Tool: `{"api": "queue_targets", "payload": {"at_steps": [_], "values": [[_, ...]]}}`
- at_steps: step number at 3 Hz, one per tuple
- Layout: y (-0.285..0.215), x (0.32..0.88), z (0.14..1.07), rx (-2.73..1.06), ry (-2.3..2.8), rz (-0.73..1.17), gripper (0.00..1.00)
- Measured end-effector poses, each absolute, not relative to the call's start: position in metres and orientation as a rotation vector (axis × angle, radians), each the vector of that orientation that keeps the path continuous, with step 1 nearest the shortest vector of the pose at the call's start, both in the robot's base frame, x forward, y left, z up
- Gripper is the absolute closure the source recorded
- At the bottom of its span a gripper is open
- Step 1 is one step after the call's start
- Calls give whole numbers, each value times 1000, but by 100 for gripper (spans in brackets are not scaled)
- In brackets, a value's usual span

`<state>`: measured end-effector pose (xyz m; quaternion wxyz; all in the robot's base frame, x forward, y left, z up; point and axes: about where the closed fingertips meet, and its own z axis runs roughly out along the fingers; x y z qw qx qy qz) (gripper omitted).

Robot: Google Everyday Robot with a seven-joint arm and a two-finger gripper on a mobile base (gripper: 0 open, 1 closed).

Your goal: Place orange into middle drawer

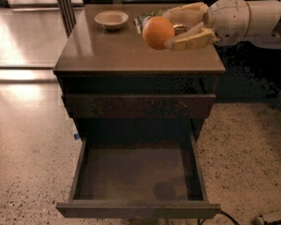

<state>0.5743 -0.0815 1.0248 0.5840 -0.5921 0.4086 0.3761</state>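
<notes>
Bowl point(111, 18): stands at the back left of the cabinet top point(103, 48).
Drawer point(131, 172): pulled out, low at the front of the cabinet; its grey-brown floor shows.
Packet point(143, 18): lies behind the orange, partly hidden.
Orange point(157, 32): held above the right part of the top, well above the drawer.
Gripper point(172, 29): reaches in from the right, with its two fingers clamped on the orange.

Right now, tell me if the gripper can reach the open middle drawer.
Probably yes: the gripper, shut on the orange, hovers over the cabinet top, and the middle drawer stands open and bare out front.
</notes>
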Motion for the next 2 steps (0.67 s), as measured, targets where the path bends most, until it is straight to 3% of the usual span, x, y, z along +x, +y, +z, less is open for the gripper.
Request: {"api": "queue_targets", "payload": {"at_steps": [2], "values": [[-82,564,1006,-1362,977,915,100]]}}
